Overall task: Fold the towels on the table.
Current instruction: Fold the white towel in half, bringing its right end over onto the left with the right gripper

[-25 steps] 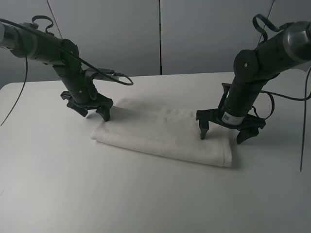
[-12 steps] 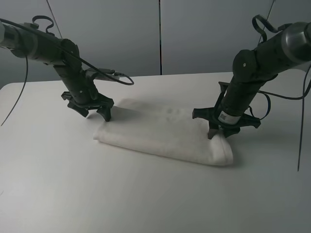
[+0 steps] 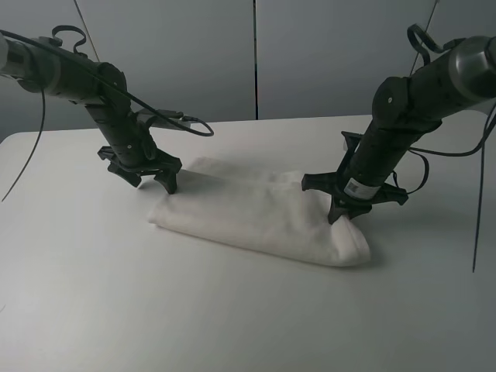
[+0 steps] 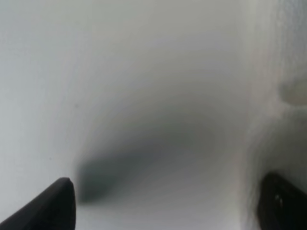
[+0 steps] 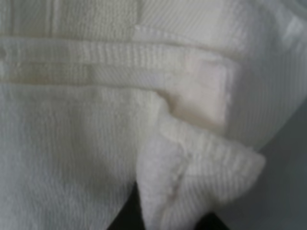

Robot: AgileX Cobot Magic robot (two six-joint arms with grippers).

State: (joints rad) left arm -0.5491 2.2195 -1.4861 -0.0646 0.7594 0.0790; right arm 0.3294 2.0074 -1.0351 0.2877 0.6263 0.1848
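lying across the middle of the high view, the towel (image 3: 256, 213) is a long white folded band on the table (image 3: 232, 318). it runs from left of centre down to right of centre. its right end is bunched and rounded, lifted a little where it is pinched.

the right claw (image 3: 341, 213) comes down at that right end, clenched on a small peak of the cloth. in the right wrist view the same towel (image 5: 86, 143) fills nearly the whole picture, showing its terry weave and a stitched border band (image 5: 96, 57). a small pale label (image 5: 206, 93) is sewn just beside the band. a fold of cloth is squeezed up into the right claw (image 5: 163, 211), whose dark fingers barely show.

the left claw (image 3: 153, 184) stands at the upper left corner of the towel, released, with its jaws spread wide and grasping nothing. in the left wrist view one dark finger (image 4: 48, 208) hangs over the bare table (image 4: 120, 72) above its own shadow. the other finger is at the blurred edge of the towel (image 4: 283, 72); i cannot tell whether it touches the cloth.

both black arms reach in from the upper corners of the high view, with loose cables (image 3: 182, 120) hanging off them. behind the table stands a grey panelled wall (image 3: 310, 54).
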